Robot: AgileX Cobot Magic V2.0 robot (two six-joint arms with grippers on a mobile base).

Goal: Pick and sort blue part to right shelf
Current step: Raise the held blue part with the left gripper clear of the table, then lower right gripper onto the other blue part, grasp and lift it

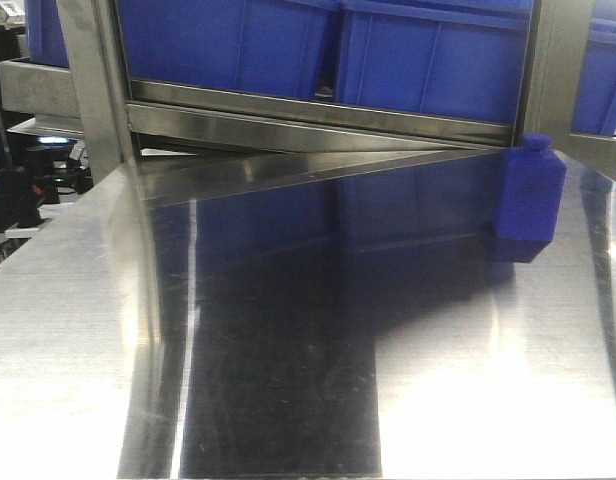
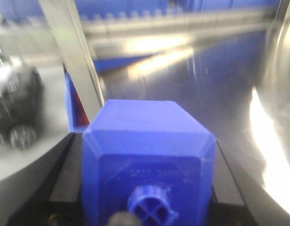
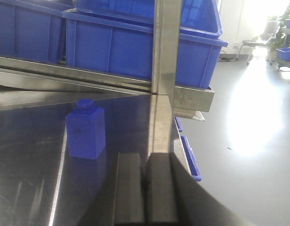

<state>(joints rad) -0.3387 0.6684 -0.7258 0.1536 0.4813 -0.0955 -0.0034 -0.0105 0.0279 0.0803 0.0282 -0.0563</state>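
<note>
In the left wrist view my left gripper (image 2: 147, 143) is shut on a blue part (image 2: 147, 136), its nub facing the camera and a black finger (image 2: 65, 183) on each side. This view is blurred. A second blue part (image 1: 528, 200) stands upright on the steel table at the right, just before the right shelf (image 1: 318, 112). It also shows in the right wrist view (image 3: 85, 129), left of and beyond my right gripper (image 3: 144, 157). That gripper is shut and empty, low over the table. Neither gripper shows in the front view.
Large blue bins (image 1: 428, 60) sit on the shelf rail, also in the right wrist view (image 3: 112, 47). A steel upright (image 3: 163, 56) stands straight ahead of my right gripper. The table edge (image 3: 182, 150) drops to the floor at the right. A slanted upright (image 1: 93, 90) stands at the left.
</note>
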